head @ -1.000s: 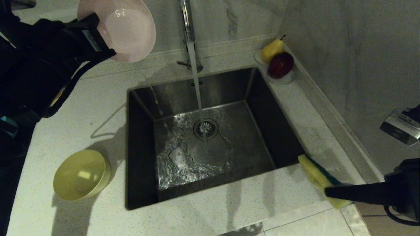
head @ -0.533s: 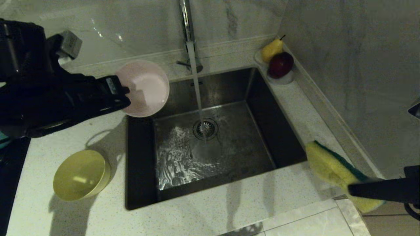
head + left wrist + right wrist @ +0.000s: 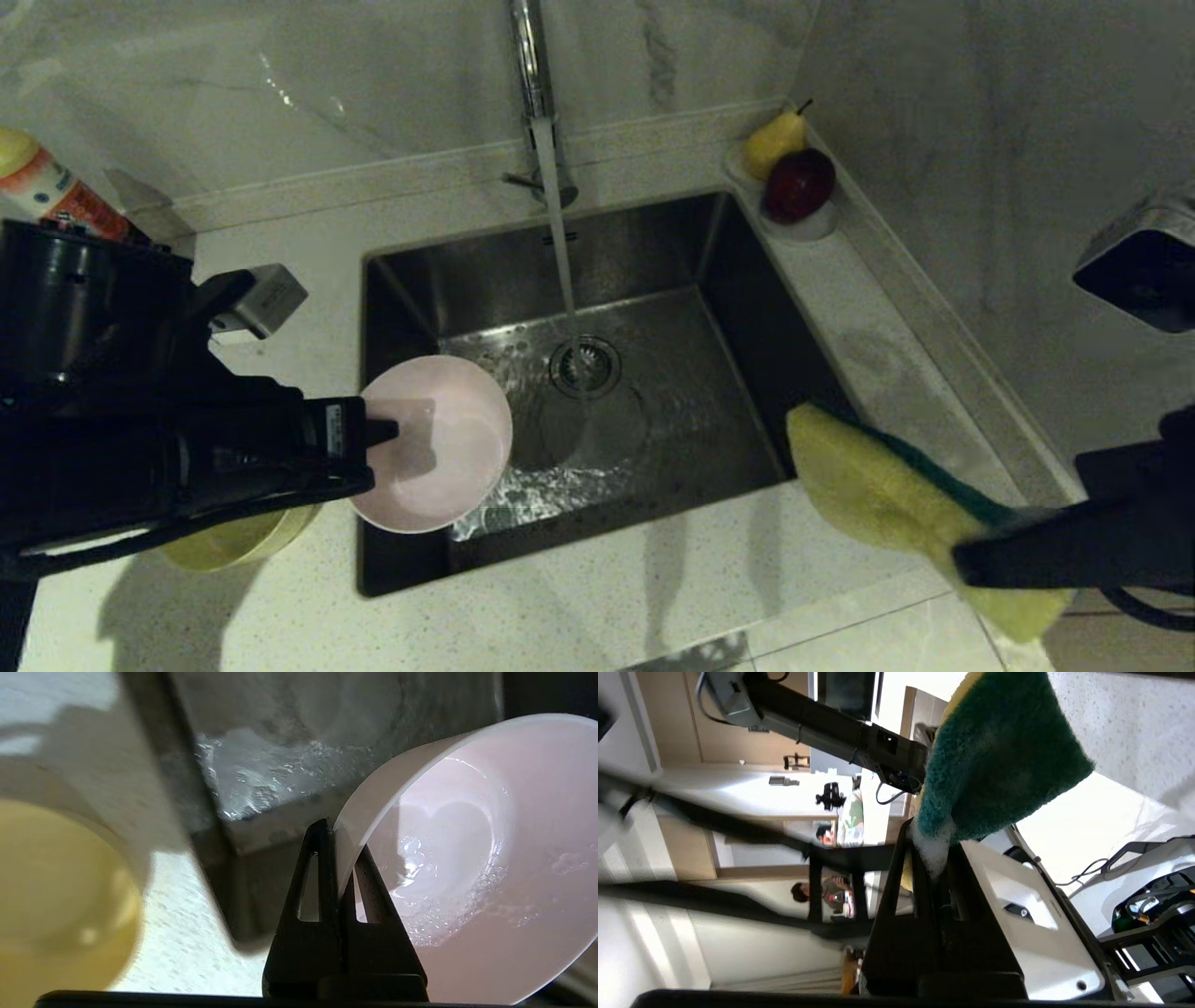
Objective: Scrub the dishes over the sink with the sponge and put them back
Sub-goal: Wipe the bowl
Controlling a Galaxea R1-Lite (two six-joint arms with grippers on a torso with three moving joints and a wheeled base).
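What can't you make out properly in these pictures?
- Yellow bowl: mostly hidden behind the left gripper in the head view, blurred in the left wrist view.
- Bottle: cut off by the picture edge.
- Third bowl: in no view.
- Sponge: near end covered by the right gripper.

Pale pink round plastic bowl [image 3: 434,446] lowered by left gripper [image 3: 387,432] from beside tap to sink's left edge, yellow-green rectangular sponge [image 3: 887,495] raised inward by right gripper [image 3: 966,565].
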